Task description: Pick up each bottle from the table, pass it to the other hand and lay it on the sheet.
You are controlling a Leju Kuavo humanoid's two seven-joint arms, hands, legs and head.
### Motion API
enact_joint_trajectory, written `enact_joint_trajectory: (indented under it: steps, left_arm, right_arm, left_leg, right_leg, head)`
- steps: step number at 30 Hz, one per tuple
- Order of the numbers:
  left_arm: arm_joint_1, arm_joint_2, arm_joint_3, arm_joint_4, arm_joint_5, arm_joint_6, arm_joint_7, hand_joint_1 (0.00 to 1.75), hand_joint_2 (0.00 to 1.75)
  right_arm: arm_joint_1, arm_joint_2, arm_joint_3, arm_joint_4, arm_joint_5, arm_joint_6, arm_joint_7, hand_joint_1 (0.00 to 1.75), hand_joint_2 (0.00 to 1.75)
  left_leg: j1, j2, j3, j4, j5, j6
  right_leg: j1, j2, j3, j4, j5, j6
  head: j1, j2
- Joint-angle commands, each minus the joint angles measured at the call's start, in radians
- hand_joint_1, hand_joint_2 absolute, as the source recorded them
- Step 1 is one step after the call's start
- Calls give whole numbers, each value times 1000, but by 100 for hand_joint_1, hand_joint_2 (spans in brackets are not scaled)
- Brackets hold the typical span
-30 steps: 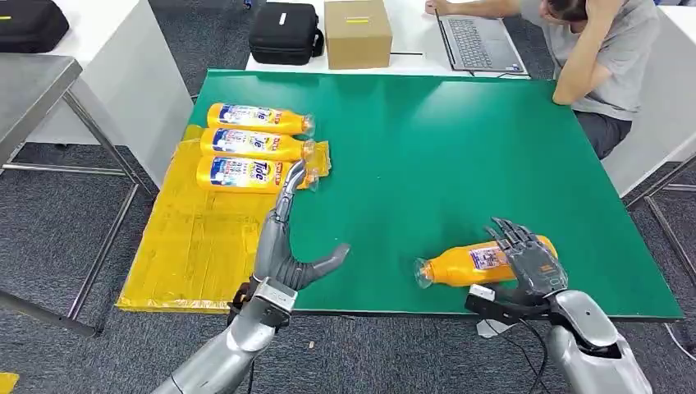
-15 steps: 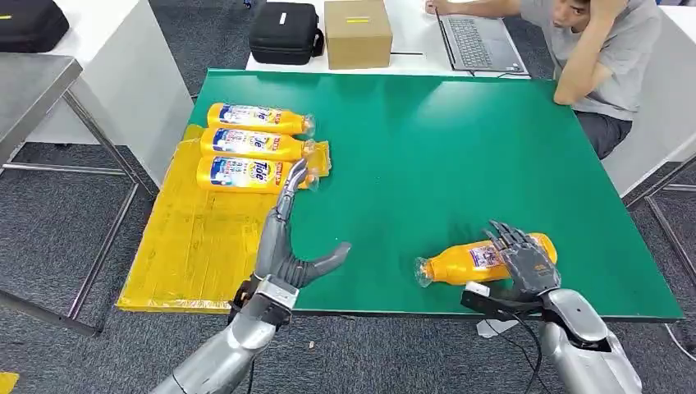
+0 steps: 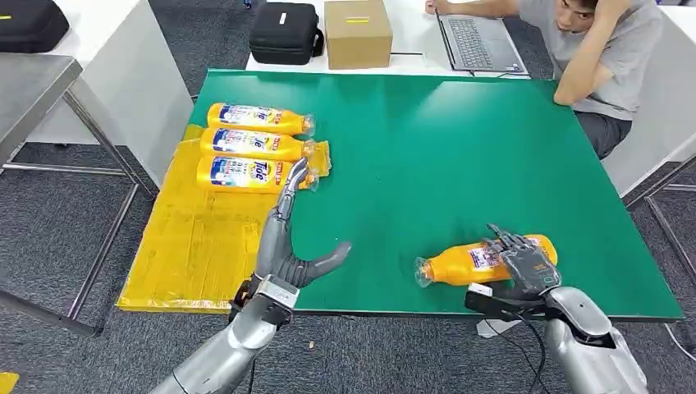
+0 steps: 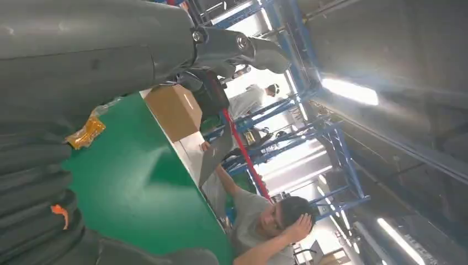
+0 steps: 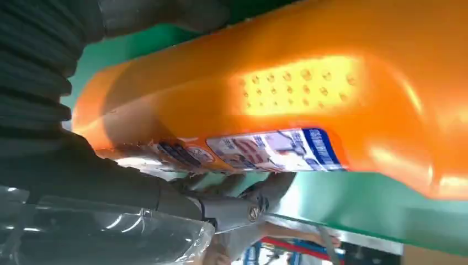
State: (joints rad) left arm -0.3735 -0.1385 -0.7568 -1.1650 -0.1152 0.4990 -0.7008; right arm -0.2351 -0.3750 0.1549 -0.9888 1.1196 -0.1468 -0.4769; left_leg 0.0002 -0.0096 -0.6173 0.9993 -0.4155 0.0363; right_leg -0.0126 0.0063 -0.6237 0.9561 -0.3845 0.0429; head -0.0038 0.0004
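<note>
An orange bottle (image 3: 460, 264) lies on its side near the front right edge of the green table (image 3: 427, 148), cap end pointing left. My right hand (image 3: 529, 267) grips its far end, fingers curled over the top; up close the bottle (image 5: 309, 83) lies between thumb and fingers (image 5: 232, 212). Three more orange bottles (image 3: 254, 144) lie side by side at the far end of the yellow sheet (image 3: 197, 238) on the table's left side. My left hand (image 3: 283, 246) stands open at the front edge beside the sheet, thumb apart, holding nothing.
A person (image 3: 599, 49) sits at the back right, elbow on the table corner, by a laptop (image 3: 480, 41). A cardboard box (image 3: 357, 33) and a black case (image 3: 285, 33) stand on the white table behind. A metal bench stands at the left.
My right hand's fingers have gone from stretched out to curled over the bottle. The left hand and the bottles have not moved.
</note>
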Motion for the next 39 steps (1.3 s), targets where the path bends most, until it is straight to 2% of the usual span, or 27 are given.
enact_joint_trajectory:
  steps: [1, 3, 4, 6, 7, 9, 12, 16, 19, 21, 24, 31, 32, 34, 39]
  left_arm:
    - [-49, 6, -38, 73, 1, -11, 3, 0, 175]
    - [-49, 4, -38, 75, 1, -10, 3, 0, 175]
    - [-49, 4, -38, 75, 1, -10, 3, 0, 175]
    - [-48, 2, -39, 77, -2, -4, 3, 0, 175]
    - [-48, 2, -39, 77, -2, -4, 3, 0, 175]
    - [-48, 2, -39, 77, -2, -4, 3, 0, 175]
    - [-47, 3, -41, 75, -6, 1, 3, 0, 175]
    - [-41, 3, -35, 72, -13, 14, 3, 0, 175]
    - [-41, 2, -34, 74, -14, 18, 3, 0, 175]
    - [-41, -1, -29, 77, -12, 26, 3, 0, 175]
    - [-44, 0, -28, 84, -5, 41, 3, 0, 175]
    - [-44, 0, -28, 84, -5, 41, 3, 0, 175]
    - [-44, 2, -29, 83, -1, 47, 3, 0, 175]
    - [-45, 2, -28, 81, 5, 49, 3, 0, 175]
    - [-51, 6, -28, 84, 14, 58, 3, 0, 175]
  right_arm:
    - [-47, -59, 53, 160, 8, 139, -1, 175, 175]
    - [-41, -67, 47, 165, -3, 148, -8, 175, 175]
    - [-41, -67, 47, 165, -3, 148, -8, 175, 175]
    - [-37, -69, 40, 164, -18, 137, -25, 175, 175]
    - [-37, -69, 40, 164, -18, 137, -25, 175, 175]
    - [-37, -69, 40, 164, -18, 137, -25, 175, 175]
    - [-38, -49, 28, 148, -51, 113, -54, 175, 175]
    - [-65, 42, -37, 120, -160, -38, -150, 175, 175]
    - [-70, 63, -56, 116, -203, -41, -175, 175, 175]
    - [-86, 118, -104, 91, -313, -93, -221, 175, 175]
    - [-65, 128, -63, 2, -530, -191, -221, 175, 175]
    - [-65, 128, -63, 2, -530, -191, -221, 175, 175]
    - [-42, 124, -36, -49, -618, -260, -221, 175, 175]
    - [-17, 123, -8, -108, -724, -317, -221, 175, 175]
    - [71, 123, 42, -268, -910, -405, -221, 175, 175]
  left_leg:
    - [0, -1, 8, 0, -3, -2]
    - [1, -2, 4, -1, -1, -1]
    - [1, -3, 7, -1, -2, -2]
    - [1, -3, 4, -1, 0, -1]
    - [1, -4, 9, -1, -2, -1]
    - [1, -4, 7, -1, 0, 0]
    - [0, -3, 7, -1, 0, 0]
    - [-1, -1, 9, -1, -1, 0]
    - [-1, 3, 9, -2, -1, 0]
    - [-1, 4, 6, -1, 0, 0]
    - [-1, 3, 6, -1, 0, 0]
    - [-1, 2, 6, -1, 0, 0]
    - [-1, 1, 4, -1, 1, 1]
    - [-1, 2, 6, -1, -1, 0]
    - [-1, -1, 3, -1, 1, 1]
  right_leg:
    - [1, -2, 8, 0, -4, -2]
    - [1, -3, 5, -1, -2, -1]
    - [1, -4, 8, -1, -3, -1]
    - [1, -4, 5, -2, -1, -1]
    - [1, -6, 10, -2, -3, -2]
    - [1, -6, 8, -2, -2, -1]
    - [0, -5, 9, -2, -2, -1]
    - [0, -3, 10, -2, -2, -2]
    - [0, 0, 10, -2, -1, -2]
    - [0, 1, 7, -1, 0, -1]
    - [0, 0, 6, -1, -1, -2]
    - [0, -1, 6, 0, -1, -1]
    - [-1, -2, 4, 0, -1, -1]
    - [-1, -2, 7, 0, -2, -2]
    - [0, -4, 4, -1, -1, -1]
  head:
    - [0, 0]
    - [0, 0]
    - [0, 0]
    - [0, 0]
    - [0, 0]
    - [0, 0]
    - [0, 0]
    - [0, 0]
    - [0, 0]
    - [0, 0]
    - [0, 0]
    - [0, 0]
    - [0, 0]
    - [0, 0]
    - [0, 0]
